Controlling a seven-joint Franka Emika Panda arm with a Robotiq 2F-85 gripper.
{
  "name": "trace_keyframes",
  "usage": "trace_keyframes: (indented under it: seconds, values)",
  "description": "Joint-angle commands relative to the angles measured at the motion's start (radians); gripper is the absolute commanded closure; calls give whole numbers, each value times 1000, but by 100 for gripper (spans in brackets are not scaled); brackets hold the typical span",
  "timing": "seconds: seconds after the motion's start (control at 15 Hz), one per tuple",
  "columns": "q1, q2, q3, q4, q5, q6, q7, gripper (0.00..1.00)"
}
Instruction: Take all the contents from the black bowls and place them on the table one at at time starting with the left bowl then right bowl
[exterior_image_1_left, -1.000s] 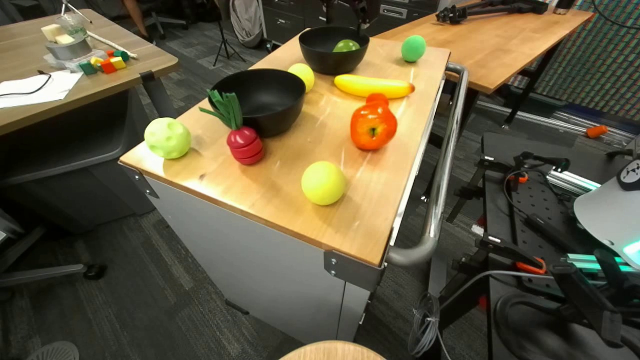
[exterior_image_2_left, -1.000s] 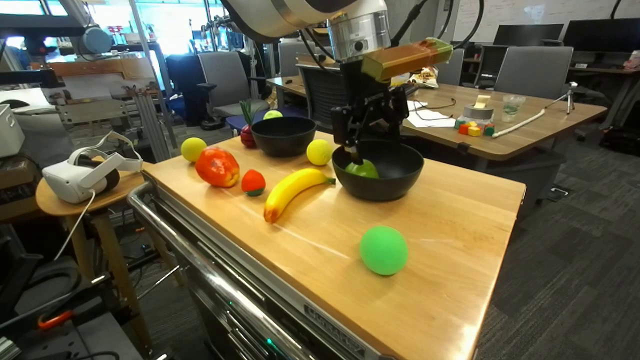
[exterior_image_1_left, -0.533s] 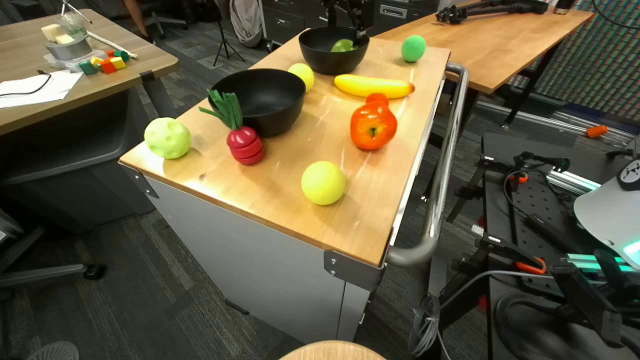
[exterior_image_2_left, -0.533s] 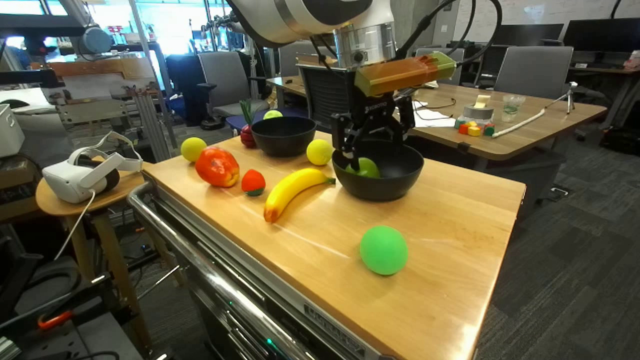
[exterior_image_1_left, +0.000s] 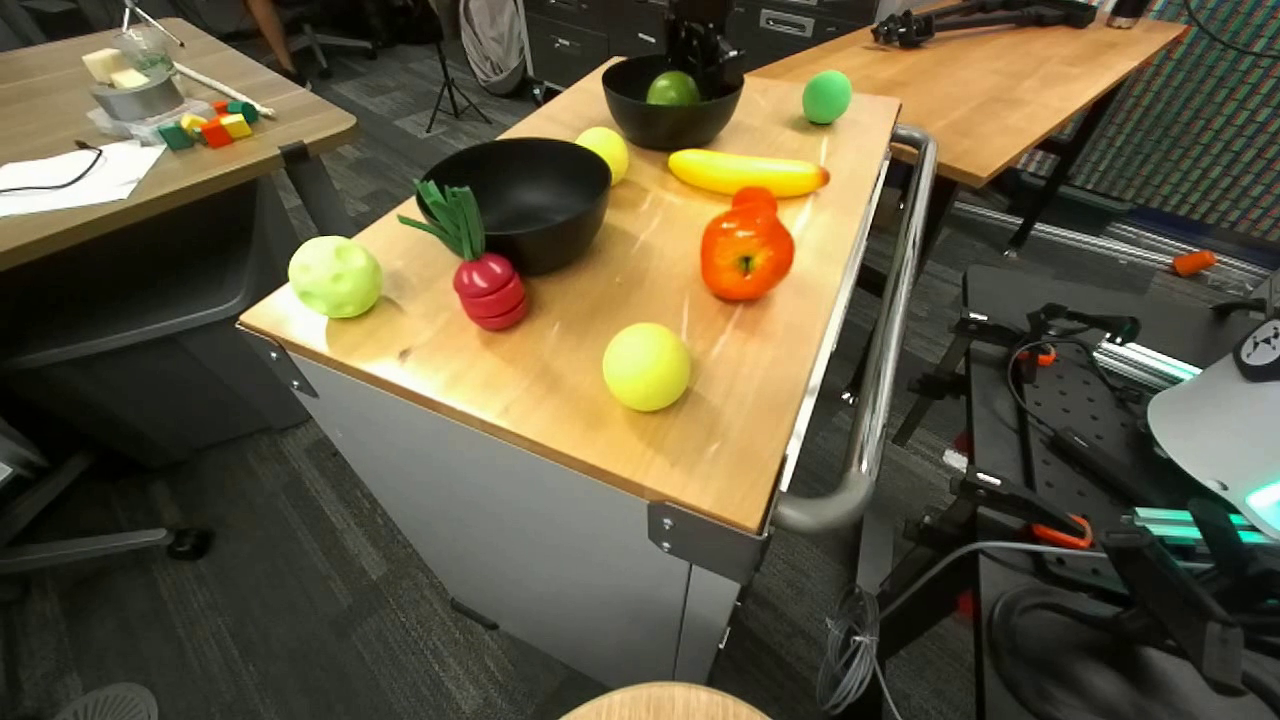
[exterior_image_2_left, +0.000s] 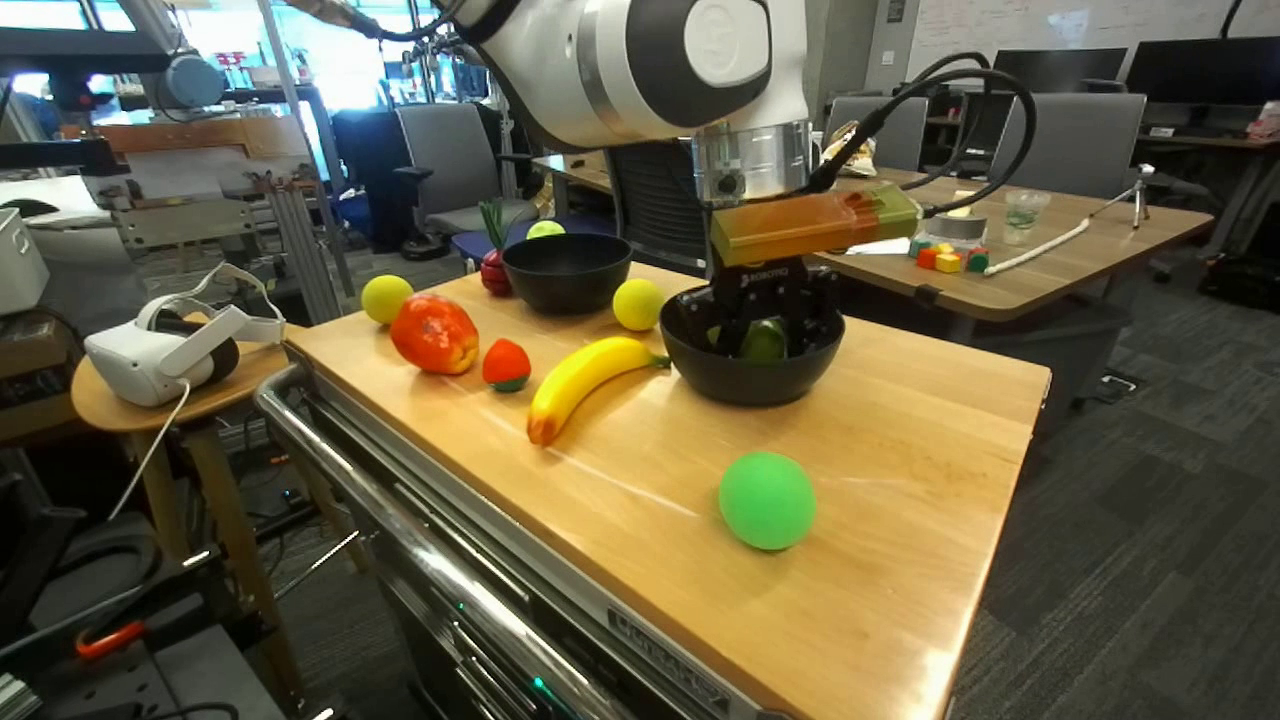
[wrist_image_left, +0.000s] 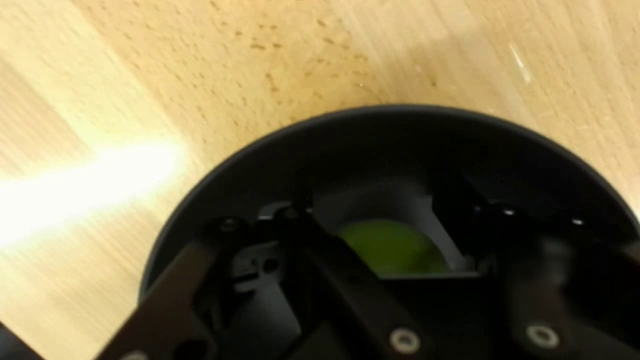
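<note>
The arm (exterior_image_2_left: 552, 75) is white with dark grey panels (exterior_image_2_left: 658, 72), silvery collar (exterior_image_2_left: 757, 163) and black cables (exterior_image_2_left: 868, 130). Above the black claw (exterior_image_2_left: 765, 343) (lettered ROBOTIQ) sits an orange-yellow block (exterior_image_2_left: 812, 226).

Grey chairs (exterior_image_2_left: 1068, 142) stand by a wooden desk (exterior_image_2_left: 1112, 242).

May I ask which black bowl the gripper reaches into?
The bowl beside the banana, with a green fruit inside: the gripper reaches into it. The other bowl, beside the leafy red vegetable, has no gripper inside.
</note>
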Motion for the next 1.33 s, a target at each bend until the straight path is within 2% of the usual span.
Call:
trace_keyframes:
  seconds: [0.0, 0.07, 0.13, 0.2, 0.47, 0.53, 0.6, 0.67, 0.73, 0.8, 1.27]
  values:
    - [-3, 35, 19, 41, 9, 2, 25, 32]
    - [-3, 37, 25, 46, 11, 0, 25, 31]
    - [-2, 38, 32, 50, 12, 1, 22, 24]
    - [-2, 39, 38, 54, 15, -3, 20, 26]
    - [0, 43, 57, 68, 14, -6, 11, 20]
    - [2, 46, 59, 76, 8, -6, 10, 24]
    - [3, 49, 63, 82, 7, -9, 8, 46]
    - [3, 53, 66, 86, 6, -8, 5, 47]
    - [4, 55, 67, 89, 5, -9, 4, 55]
    - [5, 56, 68, 90, 2, -11, 4, 58]
    - [-1, -29, 63, 97, 13, -45, 16, 58]
